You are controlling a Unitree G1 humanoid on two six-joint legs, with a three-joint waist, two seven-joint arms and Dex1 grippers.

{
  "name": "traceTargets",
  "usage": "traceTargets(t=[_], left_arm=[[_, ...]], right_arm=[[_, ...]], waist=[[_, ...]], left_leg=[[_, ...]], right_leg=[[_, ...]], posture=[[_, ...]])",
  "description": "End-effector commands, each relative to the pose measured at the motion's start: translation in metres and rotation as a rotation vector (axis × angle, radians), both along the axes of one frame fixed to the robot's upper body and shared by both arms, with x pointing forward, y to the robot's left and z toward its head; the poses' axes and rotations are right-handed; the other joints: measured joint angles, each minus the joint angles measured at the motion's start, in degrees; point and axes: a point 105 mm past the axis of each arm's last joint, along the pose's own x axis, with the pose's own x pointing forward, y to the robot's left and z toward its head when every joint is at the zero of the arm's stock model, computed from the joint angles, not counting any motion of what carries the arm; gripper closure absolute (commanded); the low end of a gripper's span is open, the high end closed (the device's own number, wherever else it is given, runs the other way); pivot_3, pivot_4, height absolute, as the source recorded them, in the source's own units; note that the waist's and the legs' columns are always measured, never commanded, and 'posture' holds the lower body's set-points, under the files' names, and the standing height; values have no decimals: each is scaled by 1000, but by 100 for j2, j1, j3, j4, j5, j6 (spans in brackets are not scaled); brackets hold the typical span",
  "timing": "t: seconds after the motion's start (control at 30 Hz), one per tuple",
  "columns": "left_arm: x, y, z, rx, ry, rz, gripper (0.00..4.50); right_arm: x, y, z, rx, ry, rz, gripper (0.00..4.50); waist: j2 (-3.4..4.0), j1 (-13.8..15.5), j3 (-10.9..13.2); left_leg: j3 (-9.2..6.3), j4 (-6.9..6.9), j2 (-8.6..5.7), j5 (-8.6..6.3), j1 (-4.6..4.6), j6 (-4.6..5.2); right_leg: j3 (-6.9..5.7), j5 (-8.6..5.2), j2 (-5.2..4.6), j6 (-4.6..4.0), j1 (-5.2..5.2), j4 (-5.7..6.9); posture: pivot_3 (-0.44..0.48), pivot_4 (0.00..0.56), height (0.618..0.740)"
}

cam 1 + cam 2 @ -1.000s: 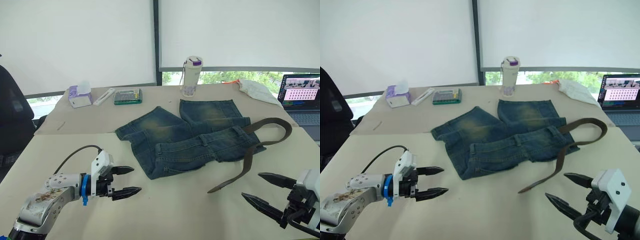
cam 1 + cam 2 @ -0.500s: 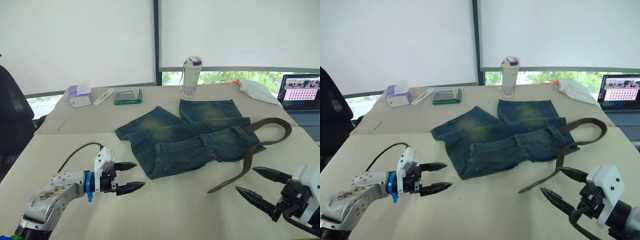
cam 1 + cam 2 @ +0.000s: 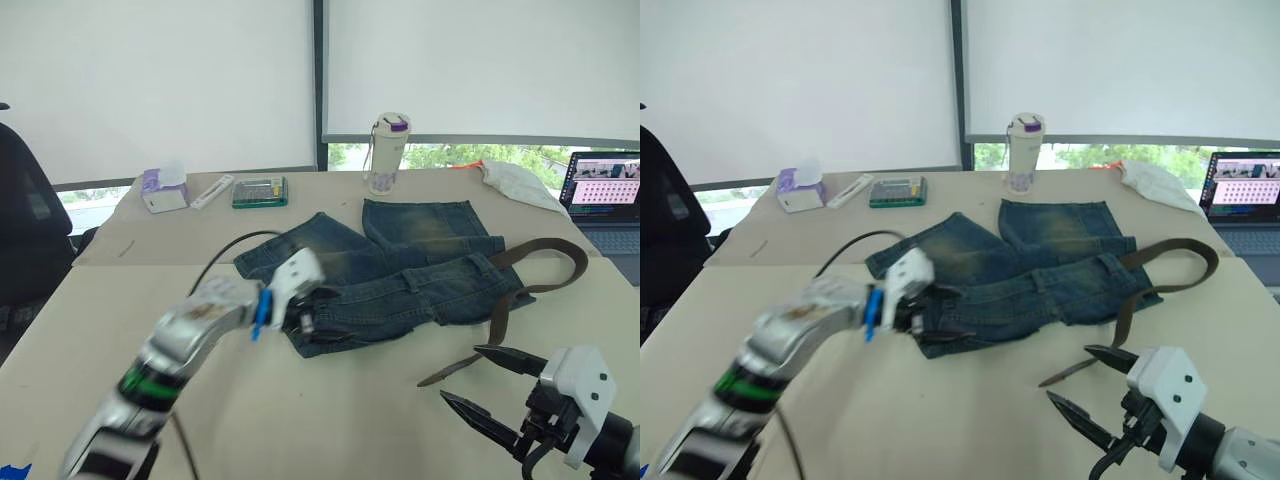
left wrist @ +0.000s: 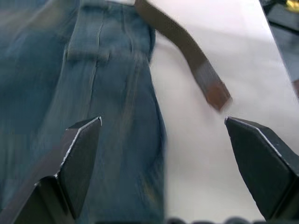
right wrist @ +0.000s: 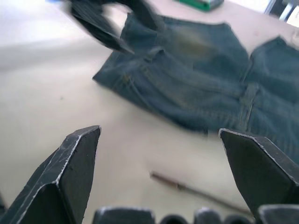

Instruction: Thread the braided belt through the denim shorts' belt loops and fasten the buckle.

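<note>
— Where is everything placed, left to right?

— Leftmost, the left gripper (image 3: pixel 318 318) is seen over the near-left hem of the faded blue denim shorts (image 3: pixel 400 270), jaws spread wide and empty. The shorts are spread mid-table (image 3: pixel 330 420). The long dark brown braided belt (image 3: pixel 510 290) is looped over their right end, its free tip trailing toward the near edge. The right gripper (image 3: pixel 480 390) hangs just beside that tip, fingers parted, nothing held.

— How should the step be done well?

— Probably the tip should be pinched close to its end while the waistband is steadied, so a loop can be entered straight.

— Any writing?

— None can be read.
</note>
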Motion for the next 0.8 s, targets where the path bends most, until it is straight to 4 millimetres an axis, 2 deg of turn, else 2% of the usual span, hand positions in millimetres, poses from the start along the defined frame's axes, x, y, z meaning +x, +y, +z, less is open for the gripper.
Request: traceTargets(t=[0.03, 0.13, 0.23, 0.27, 0.37, 0.47, 0.57, 0.67, 0.7, 0.8], left_arm=[[4, -33, -19, 94, -17, -52, 10], [-1, -74, -37, 173, -46, -89, 10], [23, -95, -57, 256, -109, 67, 10], [29, -97, -61, 282, -159, 100, 266], [41, -98, -69, 331, -270, 120, 1206], [51, -90, -74, 365, -346, 141, 2243], [57, -77, -74, 347, -358, 151, 3267], [57, -75, -66, 257, -314, 150, 4291], [55, -75, -63, 227, -293, 143, 4474], [53, -63, -60, 190, -266, 95, 4474]], right_arm=[[3, -2, 6, -33, -36, -34, 0], [3, -6, 0, -69, -25, -68, 0], [7, -8, -2, -86, -31, -116, 0], [7, -8, -2, -86, -35, -123, 0], [7, -8, -4, -98, -41, -141, 0], [6, -9, -6, -98, -46, -159, 0], [8, -8, -7, -92, -57, -170, 0], [10, -7, -7, -93, -66, -168, 0], [11, -6, -7, -93, -68, -167, 0], [12, -4, -6, -85, -75, -162, 0]], waist=[[-2, -28, 2], [-4, -55, 3], [-8, -28, 5], [-8, -27, 5], [-8, -56, 5], [-8, -52, 5], [-7, -69, 5], [-5, -78, 4], [-5, -75, 4], [-2, -85, 2]], left_leg=[[0, 4, 1, -1, 0, 1], [2, 4, 7, -1, -15, 1], [3, 25, 7, -2, -25, 2], [3, 31, 7, -3, -29, 5], [4, 36, 17, -4, -30, 5], [4, 40, 20, -5, -27, 1], [4, 42, 20, -6, -26, 0], [3, 42, 23, -8, -21, -4], [3, 42, 23, -9, -20, -4], [4, 44, 21, -9, -21, -4]], right_leg=[[1, 0, 1, 1, -1, 0], [6, 0, 6, 0, -14, 0], [5, -1, 9, 1, -11, 1], [5, -1, 10, 1, -12, 0], [11, -1, 13, 3, -9, 4], [11, -1, 17, 3, -10, 5], [11, 0, 17, 4, -11, 7], [13, 0, 20, 4, -15, 16], [13, -1, 20, 4, -15, 18], [12, -1, 21, 4, -16, 18]], posture=[[0, 150, 740], [0, 150, 740], [0, 150, 740], [0, 150, 740], [0, 150, 740], [0, 150, 740], [0, 150, 740], [0, 150, 740], [0, 150, 740], [0, 150, 740]])
